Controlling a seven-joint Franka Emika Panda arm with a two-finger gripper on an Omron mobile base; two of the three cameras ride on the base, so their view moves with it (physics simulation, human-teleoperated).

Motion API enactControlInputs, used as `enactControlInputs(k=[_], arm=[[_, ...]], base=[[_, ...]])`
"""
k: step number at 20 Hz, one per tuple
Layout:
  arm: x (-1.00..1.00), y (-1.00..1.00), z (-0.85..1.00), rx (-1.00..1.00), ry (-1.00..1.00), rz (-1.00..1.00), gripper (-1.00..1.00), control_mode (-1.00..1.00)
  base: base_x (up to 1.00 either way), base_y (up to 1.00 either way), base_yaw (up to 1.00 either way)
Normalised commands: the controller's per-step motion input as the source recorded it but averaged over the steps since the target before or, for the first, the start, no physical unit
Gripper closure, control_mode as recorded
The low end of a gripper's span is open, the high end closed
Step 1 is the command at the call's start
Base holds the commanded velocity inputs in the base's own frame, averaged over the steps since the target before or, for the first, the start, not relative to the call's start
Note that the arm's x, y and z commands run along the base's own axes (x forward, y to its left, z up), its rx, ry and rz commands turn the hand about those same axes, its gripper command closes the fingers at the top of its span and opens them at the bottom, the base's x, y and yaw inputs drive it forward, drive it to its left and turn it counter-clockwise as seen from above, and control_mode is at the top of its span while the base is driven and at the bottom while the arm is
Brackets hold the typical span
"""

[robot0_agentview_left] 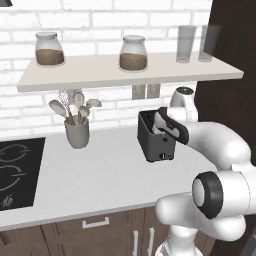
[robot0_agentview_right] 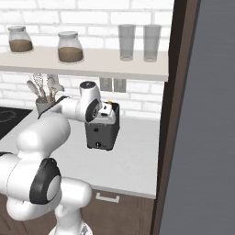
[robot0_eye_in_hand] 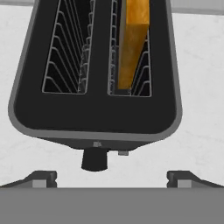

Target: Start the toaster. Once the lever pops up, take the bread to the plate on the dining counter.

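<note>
Above the toaster (robot0_eye_in_hand: 94, 74), centre of the hand view, the tool (robot0_eye_in_hand: 111, 177) hangs wide and empty
Bread (robot0_eye_in_hand: 132, 41) sits in the right-hand slot; lever (robot0_eye_in_hand: 94, 159) juts at the lower centre; press it straight down, one fingertip squarely on top.

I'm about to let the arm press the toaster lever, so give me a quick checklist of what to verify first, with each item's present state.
1. Bread sits in a toaster slot: ok.
2. Other slot free: ok.
3. Tool open, holding nothing: ok.
4. Tool above the lever end of the toaster: ok.
5. Lever up or down: cannot tell.
6. Toaster standing flat on the counter: ok.
</note>
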Motion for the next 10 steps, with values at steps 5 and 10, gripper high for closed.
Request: enactControlInputs(k=[5, 10], arm=[[0.02, 0.00, -0.02, 0.00, 0.00, 0.00, -1.00, -1.00], [0.00, -0.09, -0.13, 0.00, 0.00, 0.00, -1.00, -1.00]], base=[[0.00, 0.00, 0.00], [0.00, 0.00, 0.00]])
